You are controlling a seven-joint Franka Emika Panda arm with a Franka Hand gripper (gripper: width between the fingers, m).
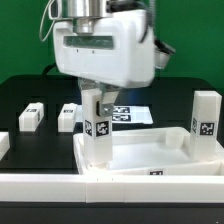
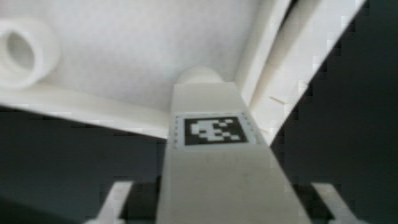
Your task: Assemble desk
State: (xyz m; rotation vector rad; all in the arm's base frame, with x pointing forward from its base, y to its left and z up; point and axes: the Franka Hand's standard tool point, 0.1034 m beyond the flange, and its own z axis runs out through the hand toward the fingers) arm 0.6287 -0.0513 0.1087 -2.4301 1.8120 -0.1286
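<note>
The white tabletop panel point(image 1: 150, 152) lies at the front with its rim up. One white leg point(image 1: 205, 118) stands upright at its corner on the exterior view's right. My gripper point(image 1: 98, 98) is over a second tagged leg point(image 1: 98, 132) that stands upright at the panel's corner on the exterior view's left. In the wrist view this leg point(image 2: 217, 150) runs between my fingers point(image 2: 118, 200), and the jaws are closed on it. A round socket point(image 2: 22, 50) shows in the panel point(image 2: 125, 75).
Two loose legs point(image 1: 31, 117) point(image 1: 67, 117) lie on the black table at the exterior view's left, and another white piece point(image 1: 3, 145) lies at the left edge. The marker board point(image 1: 132, 113) lies behind the panel. A long white rail point(image 1: 60, 187) runs along the front.
</note>
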